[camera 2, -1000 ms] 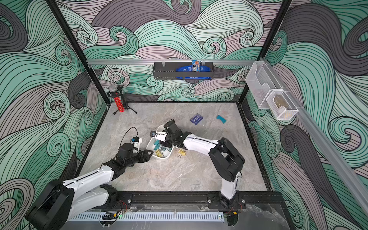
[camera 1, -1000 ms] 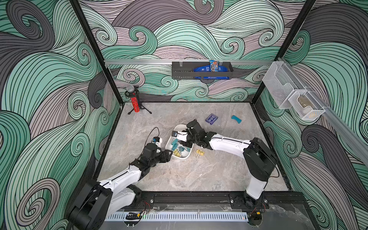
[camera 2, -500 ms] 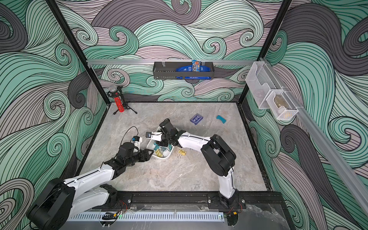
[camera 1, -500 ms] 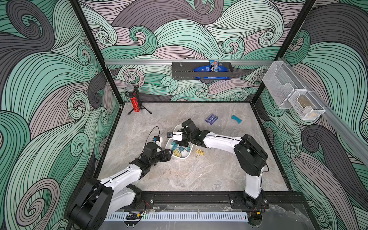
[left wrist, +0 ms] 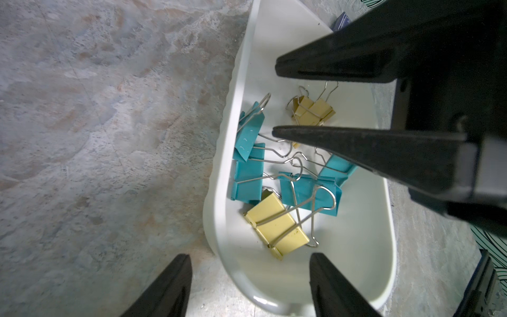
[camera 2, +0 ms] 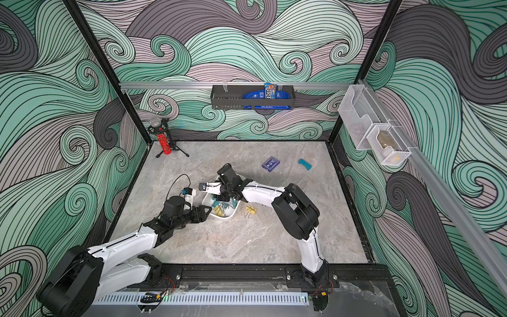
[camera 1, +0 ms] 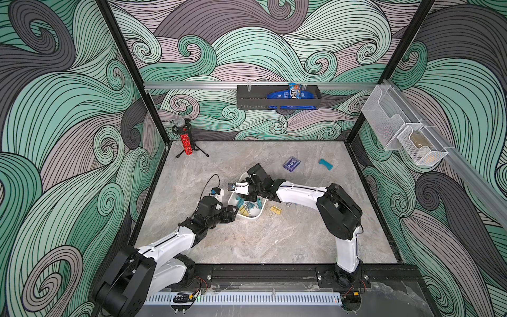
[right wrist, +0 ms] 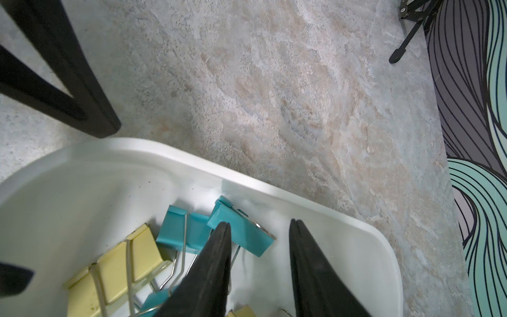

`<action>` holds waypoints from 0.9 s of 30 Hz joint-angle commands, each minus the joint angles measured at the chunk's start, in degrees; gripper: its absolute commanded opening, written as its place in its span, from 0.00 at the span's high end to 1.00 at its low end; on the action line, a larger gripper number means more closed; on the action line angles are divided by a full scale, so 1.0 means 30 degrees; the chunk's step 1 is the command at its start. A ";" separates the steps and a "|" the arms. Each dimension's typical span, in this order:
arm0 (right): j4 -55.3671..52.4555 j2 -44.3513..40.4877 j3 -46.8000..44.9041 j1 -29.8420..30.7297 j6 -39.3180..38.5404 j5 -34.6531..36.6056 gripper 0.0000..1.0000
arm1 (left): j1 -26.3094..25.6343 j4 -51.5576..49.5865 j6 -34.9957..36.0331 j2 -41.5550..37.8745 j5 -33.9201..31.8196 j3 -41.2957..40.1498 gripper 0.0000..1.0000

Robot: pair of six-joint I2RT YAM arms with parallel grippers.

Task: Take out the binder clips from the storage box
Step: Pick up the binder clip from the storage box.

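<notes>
We see the storage box (camera 1: 253,218) resting flat on the counter (camera 1: 247,247) near its middle, between the two arms. Inside it lie the binder clips (left wrist: 307,192). They are teal and yellow, tangled by their wire handles and gathered toward one long wall. One yellow clip (camera 1: 275,210) lies outside on the counter, just beside the box on the right arm's side, and it shows in both top views.

The left tool (left wrist: 249,256) sits at the box's near rounded end with its jaws open. One finger stands outside the wall over the counter and the other over the inside, so the rim runs between them without being pinched.

The right tool (right wrist: 259,222) reaches down into the box from the far side, jaws apart and gripping nothing. One of its fingertips (right wrist: 219,247) overlaps a teal clip (right wrist: 247,233) that lies by the wall, and the other hangs over plain white floor. We cannot tell whether either tip touches anything.

Farther back on the counter, well apart from the storage box, lie a dark-blue card box (camera 1: 291,163) and a curved teal piece (camera 1: 325,164).
</notes>
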 commanded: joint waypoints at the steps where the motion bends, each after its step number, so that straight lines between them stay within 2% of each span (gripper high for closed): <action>1: 0.0054 0.0381 0.0452 0.0063 -0.0269 -0.0129 0.63 | -0.0093 -0.0147 -0.0031 -0.0148 0.0124 0.0525 0.29; 20: -0.0163 0.1225 0.0707 0.0070 -0.1179 0.0070 0.66 | -0.0084 0.0099 -0.0019 0.0203 0.0106 0.0379 0.29; 27: -0.0262 0.1285 0.0721 0.0063 -0.1258 0.0310 0.77 | -0.0089 0.0206 -0.0078 0.0273 0.0131 0.0378 0.29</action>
